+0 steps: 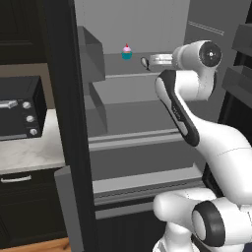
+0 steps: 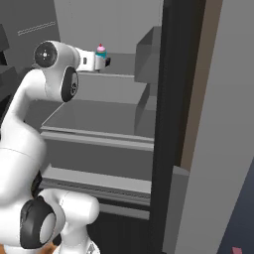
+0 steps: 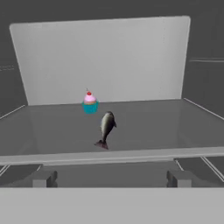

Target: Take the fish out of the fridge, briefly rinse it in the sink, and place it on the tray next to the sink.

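The fridge (image 1: 64, 98) stands open, its grey shelves bare below the top one. On the upper shelf (image 3: 166, 122) lies the small dark fish (image 3: 106, 127), tail toward the shelf's front edge. My gripper (image 3: 111, 178) is open, level with that shelf and just in front of its edge, the fish ahead and between the line of its fingers (image 3: 43, 178). From the base, the white arm reaches up to the same shelf, with the gripper (image 1: 148, 62) (image 2: 103, 62) close to the cupcake. The sink and the tray are out of view.
A pink-topped teal cupcake (image 3: 90, 103) (image 1: 127, 51) (image 2: 100, 49) stands just behind and left of the fish. Grey door bins (image 1: 93, 59) (image 2: 149, 54) jut out beside the shelves. A black toaster oven (image 1: 17, 108) sits on the pale counter (image 1: 29, 152) left of the fridge.
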{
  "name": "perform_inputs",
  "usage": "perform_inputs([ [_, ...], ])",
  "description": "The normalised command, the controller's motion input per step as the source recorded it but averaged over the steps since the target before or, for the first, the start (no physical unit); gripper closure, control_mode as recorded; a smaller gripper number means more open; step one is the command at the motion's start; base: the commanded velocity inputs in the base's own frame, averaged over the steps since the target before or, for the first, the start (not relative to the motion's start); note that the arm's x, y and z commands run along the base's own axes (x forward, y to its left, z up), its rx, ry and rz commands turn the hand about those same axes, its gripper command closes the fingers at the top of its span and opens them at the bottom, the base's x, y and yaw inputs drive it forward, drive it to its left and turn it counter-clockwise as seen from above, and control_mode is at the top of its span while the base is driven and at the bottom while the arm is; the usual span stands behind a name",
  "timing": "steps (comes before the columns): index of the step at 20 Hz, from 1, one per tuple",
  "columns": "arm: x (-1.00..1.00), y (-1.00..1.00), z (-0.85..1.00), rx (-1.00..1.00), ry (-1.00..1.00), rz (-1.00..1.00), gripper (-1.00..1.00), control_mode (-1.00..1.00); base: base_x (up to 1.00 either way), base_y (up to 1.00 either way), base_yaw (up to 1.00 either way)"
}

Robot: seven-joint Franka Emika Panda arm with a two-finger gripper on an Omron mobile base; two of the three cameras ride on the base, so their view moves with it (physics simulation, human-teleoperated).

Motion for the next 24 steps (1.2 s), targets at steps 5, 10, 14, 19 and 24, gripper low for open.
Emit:
perform_inputs([
  [5,0.18,0.09,-0.03,0.00,0.06,0.00,-1.00,-1.00,0.00,0.00,0.00],
  [10,0.35,0.11,-0.13,0.00,0.12,0.00,-1.00,-1.00,0.00,0.00,0.00],
  [14,0.38,0.02,-0.14,0.00,0.15,0.00,-1.00,-1.00,0.00,0.00,0.00],
  [19,0.35,0.02,-0.25,0.00,0.11,0.00,-1.00,-1.00,0.00,0.00,0.00],
  [24,0.36,0.01,-0.17,0.00,0.01,0.00,-1.00,-1.00,0.00,0.00,0.00],
])
